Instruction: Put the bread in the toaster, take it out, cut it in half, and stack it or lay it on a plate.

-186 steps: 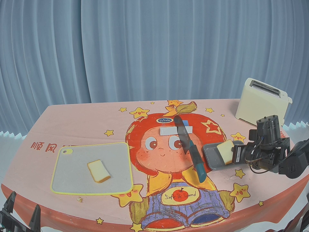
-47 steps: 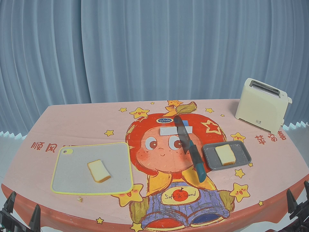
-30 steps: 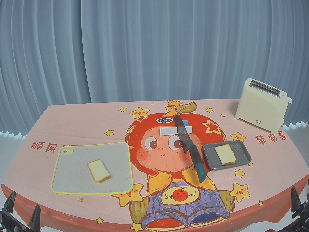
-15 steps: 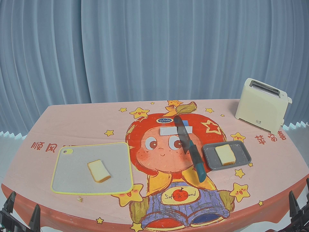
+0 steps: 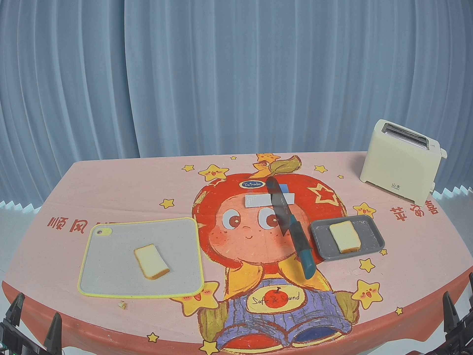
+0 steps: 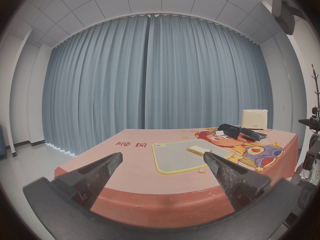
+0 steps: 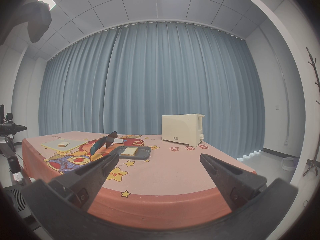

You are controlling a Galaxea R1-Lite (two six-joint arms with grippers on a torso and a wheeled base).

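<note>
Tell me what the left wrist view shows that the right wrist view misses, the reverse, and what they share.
Left wrist alone: the open left gripper, a crumb beside the cutting board. Right wrist alone: the open right gripper, a bread piece on the gray tray. Shared: cutting board with its bread slice, knife, toaster.

The pink rectangular tablecloth (image 5: pixel 123 188) is showing a red-haired cartoon child and yellow stars. Left of the teal-handled, dark-bladed knife (image 5: pixel 290 225), a grey plastic cutting board (image 5: pixel 113 272) is wearing a yellow rim. Right of the knife, a dark grey rectangular tray (image 5: pixel 369 228) is carrying a pale, tan-crusted bread slice (image 5: pixel 344 236). The boxy toaster (image 5: pixel 400 161) is looking cream, perhaps off-white.
</note>
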